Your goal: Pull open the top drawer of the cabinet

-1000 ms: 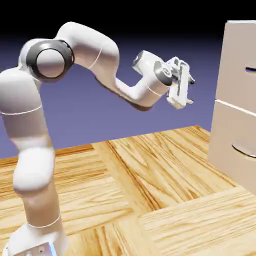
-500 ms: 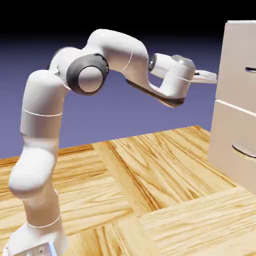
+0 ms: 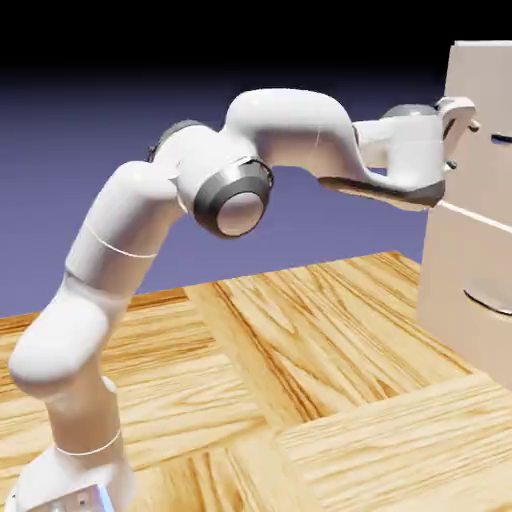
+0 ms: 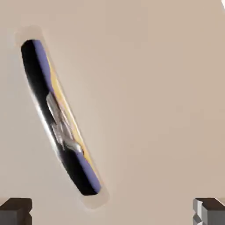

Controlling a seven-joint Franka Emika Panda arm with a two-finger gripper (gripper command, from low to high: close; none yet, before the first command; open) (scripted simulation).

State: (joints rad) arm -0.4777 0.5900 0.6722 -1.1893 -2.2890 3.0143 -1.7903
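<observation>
The cabinet (image 3: 462, 262) stands at the exterior view's right edge, tall and pale beige. Its top drawer (image 3: 484, 88) carries a thin dark bar handle (image 3: 501, 140), half cut off by the frame edge. My gripper (image 3: 462, 130) is stretched out level with that drawer and sits close to its front. The hand view is filled by the top drawer (image 4: 154, 96). The shiny dark handle (image 4: 59, 118) slants from upper left to lower middle, left of centre. My gripper (image 4: 112, 213) is open, its grey fingertips (image 4: 16, 211) far apart with nothing between them.
Below a thin seam sits a second drawer front with a curved grey arc handle (image 3: 488, 298). The wooden table (image 3: 300, 400) spreads beneath the arm, whose elbow (image 3: 235, 200) hangs over the middle of it.
The arm has swung right toward the cabinet, and the hand has moved closer to the top drawer front. The jaws stay open.
</observation>
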